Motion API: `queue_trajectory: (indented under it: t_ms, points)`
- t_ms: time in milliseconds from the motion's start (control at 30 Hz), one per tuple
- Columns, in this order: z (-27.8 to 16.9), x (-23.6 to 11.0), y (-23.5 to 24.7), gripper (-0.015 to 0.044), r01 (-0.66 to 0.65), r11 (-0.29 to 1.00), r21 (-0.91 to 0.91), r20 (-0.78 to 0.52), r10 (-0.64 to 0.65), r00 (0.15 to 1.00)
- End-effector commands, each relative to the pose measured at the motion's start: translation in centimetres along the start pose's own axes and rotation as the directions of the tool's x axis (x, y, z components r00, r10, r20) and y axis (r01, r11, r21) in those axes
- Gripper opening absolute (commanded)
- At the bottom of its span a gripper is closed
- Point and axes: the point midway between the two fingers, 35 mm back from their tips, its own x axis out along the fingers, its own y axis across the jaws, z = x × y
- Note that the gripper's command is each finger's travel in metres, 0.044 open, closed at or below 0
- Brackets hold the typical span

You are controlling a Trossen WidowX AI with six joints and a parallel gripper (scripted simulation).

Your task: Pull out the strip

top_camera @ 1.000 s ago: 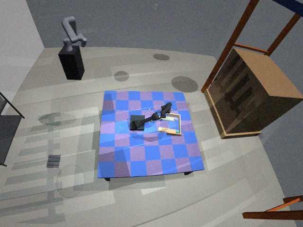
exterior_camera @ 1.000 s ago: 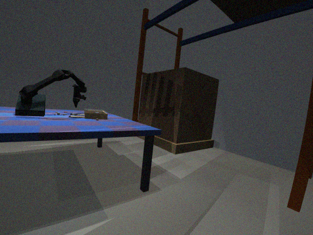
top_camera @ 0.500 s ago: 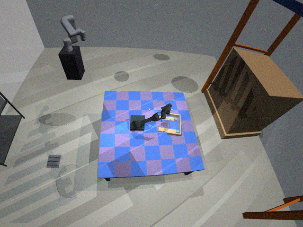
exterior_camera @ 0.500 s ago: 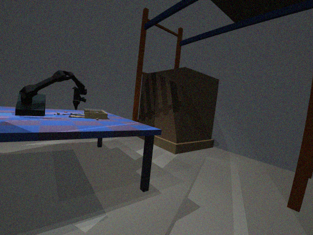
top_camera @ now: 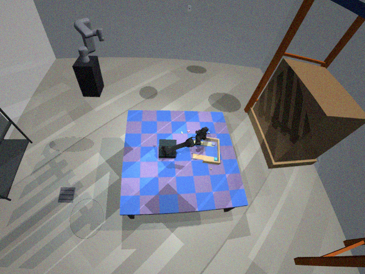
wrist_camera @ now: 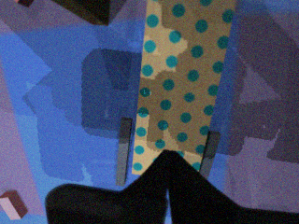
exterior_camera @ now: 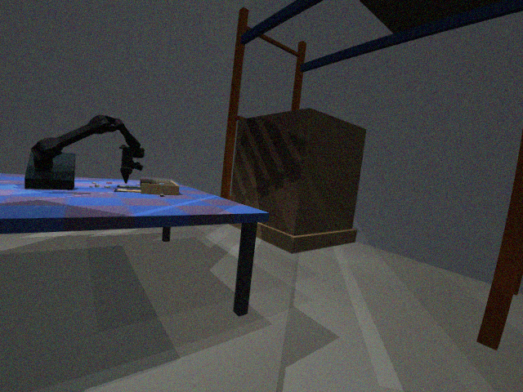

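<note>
A blue and purple checkered table (top_camera: 182, 188) carries a three-sided wooden frame (top_camera: 218, 148). The arm (exterior_camera: 80, 132) points its gripper (wrist_camera: 166, 187) straight down onto the near end of the dotted strip (wrist_camera: 187, 70), fingers pressed together, holding nothing. The labelled cube is too small to make out.

Ahead of the black fingers runs a tan strip (wrist_camera: 187, 70) dotted teal. Blue and purple checks cover the table (wrist_camera: 61, 131) either side of them.
</note>
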Motion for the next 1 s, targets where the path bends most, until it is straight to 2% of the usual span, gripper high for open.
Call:
queue_trajectory:
  t_ms: [0, 967]
  points:
    - [-0.29, 0.95, -0.12, 0.0, 0.007, 1.0, -0.007, -0.003, -0.007, 1.0]
    - [-0.42, 1.76, -0.12, 0.0, 0.008, 1.0, -0.007, -0.003, -0.008, 1.0]
